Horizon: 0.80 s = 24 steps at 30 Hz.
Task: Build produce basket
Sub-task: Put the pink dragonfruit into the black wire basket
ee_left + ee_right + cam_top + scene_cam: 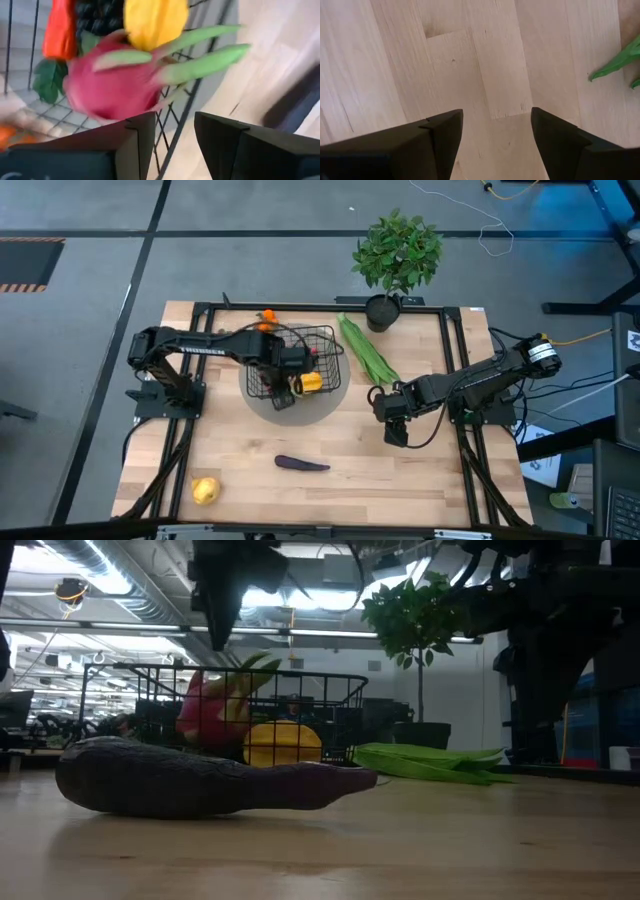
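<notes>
The black wire basket [322, 340] stands on a round grey mat [330, 402]. Inside it lie a pink dragon fruit [112, 87], a yellow fruit [155, 20], a red pepper [60, 27] and dark grapes [97, 15]. My left gripper [175, 122] hovers open above the basket's wire wall [187, 107], just short of the dragon fruit. My right gripper [496, 117] is open over bare wood, near the tips of the long green pods [366, 350]. A purple eggplant [301, 464] and another yellow fruit [205, 490] lie on the table.
A potted plant [396, 255] stands at the far edge beside the pods. Small oranges [266, 320] sit by the basket's far side. Black frame rails [470, 470] run along the table's left and right sides. Open wood lies between the eggplant and my right gripper [393, 420].
</notes>
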Each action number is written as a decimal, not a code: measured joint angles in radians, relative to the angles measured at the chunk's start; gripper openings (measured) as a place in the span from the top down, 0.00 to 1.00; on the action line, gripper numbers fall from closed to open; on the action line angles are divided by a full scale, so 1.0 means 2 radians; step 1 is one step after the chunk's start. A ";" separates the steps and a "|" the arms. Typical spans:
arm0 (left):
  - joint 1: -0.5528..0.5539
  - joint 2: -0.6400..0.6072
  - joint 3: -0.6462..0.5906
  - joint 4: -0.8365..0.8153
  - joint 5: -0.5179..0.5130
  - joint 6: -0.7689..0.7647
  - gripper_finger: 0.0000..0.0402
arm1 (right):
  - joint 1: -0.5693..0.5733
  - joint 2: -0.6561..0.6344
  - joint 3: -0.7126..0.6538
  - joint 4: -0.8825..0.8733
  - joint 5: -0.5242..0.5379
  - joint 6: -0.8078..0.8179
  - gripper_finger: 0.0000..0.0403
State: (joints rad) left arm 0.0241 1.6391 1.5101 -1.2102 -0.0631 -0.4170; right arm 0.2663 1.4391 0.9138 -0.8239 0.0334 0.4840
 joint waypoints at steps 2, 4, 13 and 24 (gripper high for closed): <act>-0.013 0.006 0.001 0.011 -0.018 0.063 0.69 | 0.000 0.000 0.000 0.000 0.000 -0.005 0.45; -0.028 0.016 0.000 0.020 -0.053 0.128 0.69 | 0.000 0.000 0.000 0.001 0.000 -0.010 0.45; -0.043 0.045 0.000 0.058 -0.089 0.200 0.69 | 0.000 0.000 0.000 0.002 0.000 -0.009 0.45; -0.042 0.056 0.000 0.065 -0.092 0.201 0.70 | 0.000 0.000 0.000 0.002 0.000 -0.009 0.45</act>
State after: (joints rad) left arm -0.0593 1.7512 1.5101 -1.0809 -0.2462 -0.0158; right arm 0.2668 1.4391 0.9138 -0.8196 0.0334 0.4656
